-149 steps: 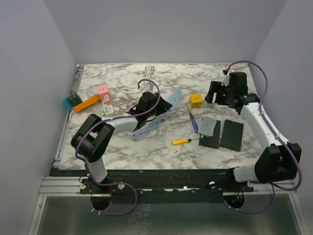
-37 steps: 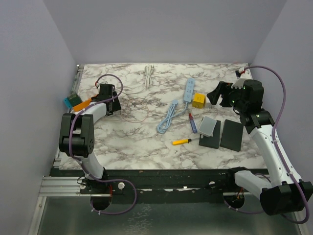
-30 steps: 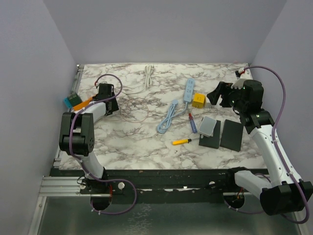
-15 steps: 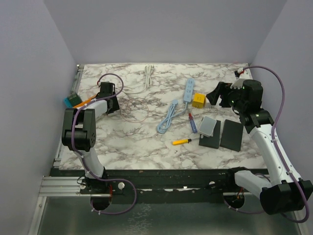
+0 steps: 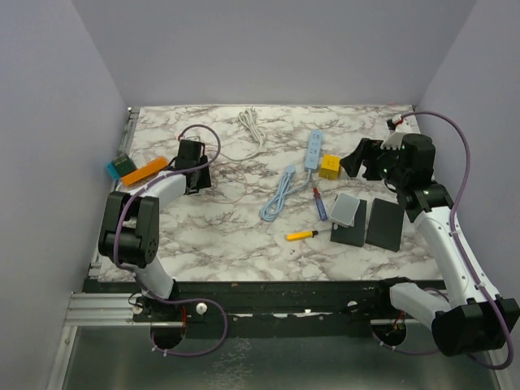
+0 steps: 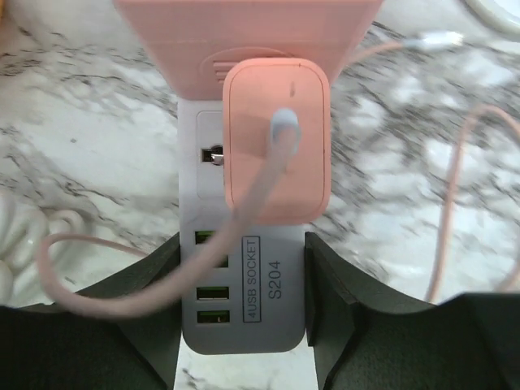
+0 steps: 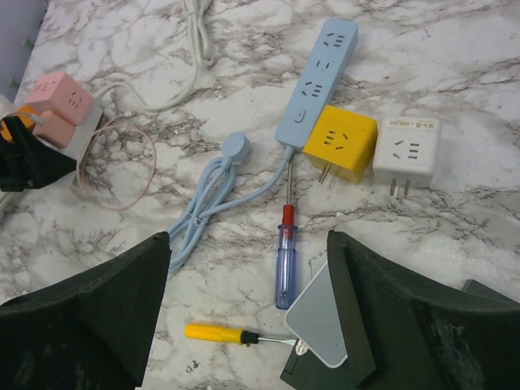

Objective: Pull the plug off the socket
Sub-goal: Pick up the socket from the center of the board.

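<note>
A grey-white USB socket strip (image 6: 244, 313) lies on the marble, and my left gripper (image 6: 244, 325) is shut on its near end, one finger on each side. A pink plug (image 6: 276, 146) with a pale pink cord sits in the strip's outlet. A pink cube socket (image 6: 244, 32) lies just beyond it. In the top view my left gripper (image 5: 191, 158) covers the strip at the table's left. My right gripper (image 5: 357, 158) is open and empty, held above the right side. The right wrist view shows the pink cube (image 7: 58, 93) and the plug (image 7: 50, 126) far left.
A blue power strip (image 7: 321, 77) with a coiled cord, a yellow adapter (image 7: 341, 142) and a white adapter (image 7: 406, 150) lie mid-table. A red-and-blue screwdriver (image 7: 282, 264), a yellow screwdriver (image 7: 215, 333), a grey box (image 7: 325, 321) and black pads (image 5: 385, 223) lie nearer. A white cable (image 5: 253, 126) and an orange block (image 5: 145, 171) are at the back left.
My left gripper has moved right, away from the orange block, with the socket strip in it; the pink cord and the white cable shifted with it. The right arm barely moved.
</note>
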